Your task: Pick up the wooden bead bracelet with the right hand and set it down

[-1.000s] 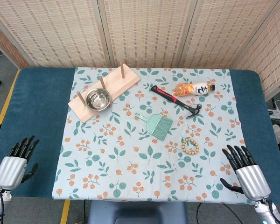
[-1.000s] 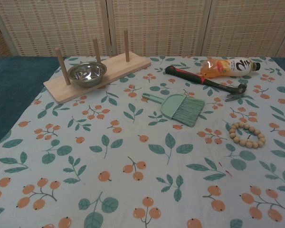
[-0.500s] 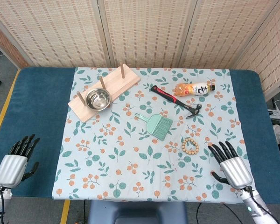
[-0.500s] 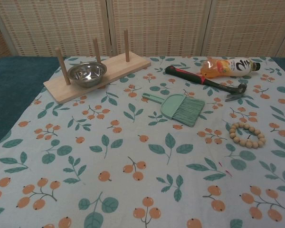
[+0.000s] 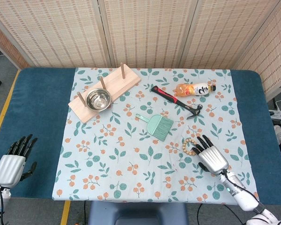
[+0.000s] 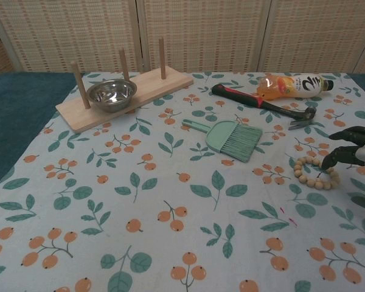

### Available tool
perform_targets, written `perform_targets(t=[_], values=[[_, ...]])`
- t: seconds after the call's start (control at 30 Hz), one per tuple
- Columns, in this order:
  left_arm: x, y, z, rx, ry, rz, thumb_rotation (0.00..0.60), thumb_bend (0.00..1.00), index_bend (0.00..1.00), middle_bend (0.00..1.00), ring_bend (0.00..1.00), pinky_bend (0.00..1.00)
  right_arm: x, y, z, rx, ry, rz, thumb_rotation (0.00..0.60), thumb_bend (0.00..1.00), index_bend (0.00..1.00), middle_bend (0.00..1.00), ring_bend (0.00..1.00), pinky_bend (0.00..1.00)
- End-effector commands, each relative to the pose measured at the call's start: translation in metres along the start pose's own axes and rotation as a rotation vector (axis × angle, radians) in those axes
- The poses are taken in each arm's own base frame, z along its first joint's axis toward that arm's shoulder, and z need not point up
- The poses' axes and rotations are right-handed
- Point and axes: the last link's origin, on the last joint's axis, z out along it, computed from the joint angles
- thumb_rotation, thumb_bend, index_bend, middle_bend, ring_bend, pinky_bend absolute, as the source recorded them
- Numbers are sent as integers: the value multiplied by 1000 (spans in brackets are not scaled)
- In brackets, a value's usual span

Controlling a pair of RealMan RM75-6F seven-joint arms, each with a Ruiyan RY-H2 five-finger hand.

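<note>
Two hands are seen: the left hand (image 5: 11,164), spread, is held at eight o'clock off the cloth (image 5: 107,178). The wooden bead bracelet (image 5: 189,146), a flat ring without long axis, is overlapped at four o'clock by the spread right hand (image 5: 210,157).

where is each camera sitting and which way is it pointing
Head view: high above the near edge, looking steeply down on the whole table; shows the left hand and the right hand with its forearm.
Chest view: low at the near edge, looking across the cloth toward the screens; shows only the right hand at the right edge.
Shared: bracelet, brush, hammer, bottle, bowl.
</note>
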Motion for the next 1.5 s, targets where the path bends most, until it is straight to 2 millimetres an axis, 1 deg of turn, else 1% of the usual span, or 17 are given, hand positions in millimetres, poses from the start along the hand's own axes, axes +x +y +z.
perform_targets(t=[0.03,0.17,0.33,0.4,0.47,0.73,0.8,0.87,0.97,1.07,1.23,1.5], values=[[0,0,0,-1,-1,-1,600,434,0,0,0,162,-2,1,6,-7,-12,-13,526,295,269,257,0,0],[0,1,0,-4,-2,-1,600,434,0,0,0,163,-4,2,14,-17,-31,-12,531,295,278,264,0,0],[0,0,1,-2,-2,-2,600,433,0,0,0,163,-5,-2,25,-10,-42,-20,547,295,330,300,0,0],[-1,0,1,-1,-3,-2,600,433,0,0,0,163,-6,-4,27,1,-49,-38,571,295,367,323,0,0],[0,0,1,1,-1,-2,600,434,0,0,0,163,-8,-6,28,6,-57,-46,597,296,425,354,0,0],[0,-1,1,4,-4,-3,600,432,0,0,0,163,-12,-10,33,15,-70,-74,600,296,513,404,0,0],[0,-1,1,4,-5,-3,600,432,0,0,0,163,-14,-11,35,15,-69,-83,600,296,552,421,7,0],[-1,-1,2,5,-6,-2,600,432,0,0,0,163,-15,-12,36,13,-66,-86,600,299,605,457,35,0],[-1,-1,2,7,-6,0,600,435,0,0,0,163,-15,-13,40,4,-48,-84,600,357,712,534,97,0],[-1,-1,2,6,-5,1,600,435,0,0,0,163,-12,-14,43,-5,-28,-55,600,437,761,570,131,0],[-1,-2,2,8,-5,0,600,436,0,0,0,163,-5,-13,45,-6,3,-21,600,481,774,579,140,0],[0,-1,1,8,-3,-1,600,436,0,0,0,163,5,-10,45,-13,37,51,600,485,778,589,154,0]])
